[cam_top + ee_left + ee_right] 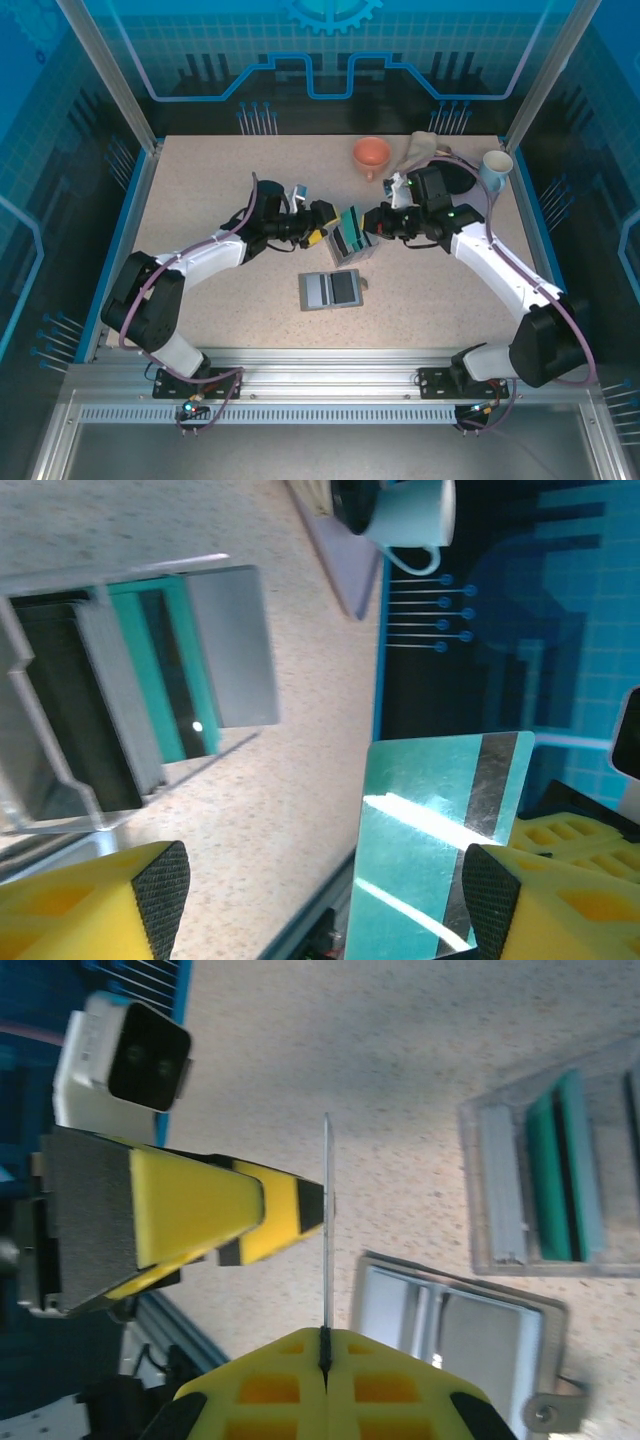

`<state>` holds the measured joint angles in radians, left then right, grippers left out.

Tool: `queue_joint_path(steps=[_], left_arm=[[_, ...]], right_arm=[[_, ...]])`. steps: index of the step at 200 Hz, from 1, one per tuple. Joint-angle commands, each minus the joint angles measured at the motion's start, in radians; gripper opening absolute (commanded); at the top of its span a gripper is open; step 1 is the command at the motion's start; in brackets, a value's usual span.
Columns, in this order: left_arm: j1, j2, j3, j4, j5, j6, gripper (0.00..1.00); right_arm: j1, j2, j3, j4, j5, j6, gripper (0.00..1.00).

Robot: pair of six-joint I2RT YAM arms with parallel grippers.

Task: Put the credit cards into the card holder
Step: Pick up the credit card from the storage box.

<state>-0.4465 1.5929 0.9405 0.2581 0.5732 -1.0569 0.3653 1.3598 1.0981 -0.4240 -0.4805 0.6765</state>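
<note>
Pinching a thin teal card by its edge

The right jaws, low in the middle of the right wrist frame, are closed on the teal card (327, 1210). It stands edge-on and is clear of the tabletop (200, 200). The card looks light, stiff and glossy, so it would probably pivot or slip if gripped by a corner. A hold across one short edge seems best, leaving most of its length free to enter a slot.

The left jaws stand wide and empty, with one tip just beside the card's face; whether it touches cannot be told. Other credit cards (150, 670) stand upright in the clear card holder (560, 1266), at the centre of the top frame between the two wrists.

Both arms reach in from the lower corners of that frame and meet nose to nose. A grey open case (330, 289) lies just below them
</note>
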Motion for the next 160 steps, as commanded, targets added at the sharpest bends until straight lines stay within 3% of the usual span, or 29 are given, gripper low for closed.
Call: queue_joint_path(steps=[1, 32, 112, 140, 160], left_arm=[[0.008, 0.005, -0.016, 0.189, 0.106, -0.086, 0.75], [0.009, 0.009, -0.013, 0.298, 0.141, -0.14, 0.67], [0.009, -0.02, -0.002, 0.319, 0.154, -0.151, 0.37], [0.009, -0.031, -0.005, 0.32, 0.155, -0.144, 0.14], [0.009, -0.026, -0.003, 0.339, 0.171, -0.15, 0.01]], right_arm=[[-0.029, -0.029, -0.022, 0.098, -0.108, 0.081, 0.0], [-0.051, -0.036, -0.044, 0.158, -0.156, 0.132, 0.0], [-0.076, -0.024, -0.088, 0.259, -0.214, 0.206, 0.0], [-0.076, -0.017, -0.095, 0.282, -0.237, 0.215, 0.0], [-0.075, -0.026, -0.109, 0.33, -0.252, 0.227, 0.08]])
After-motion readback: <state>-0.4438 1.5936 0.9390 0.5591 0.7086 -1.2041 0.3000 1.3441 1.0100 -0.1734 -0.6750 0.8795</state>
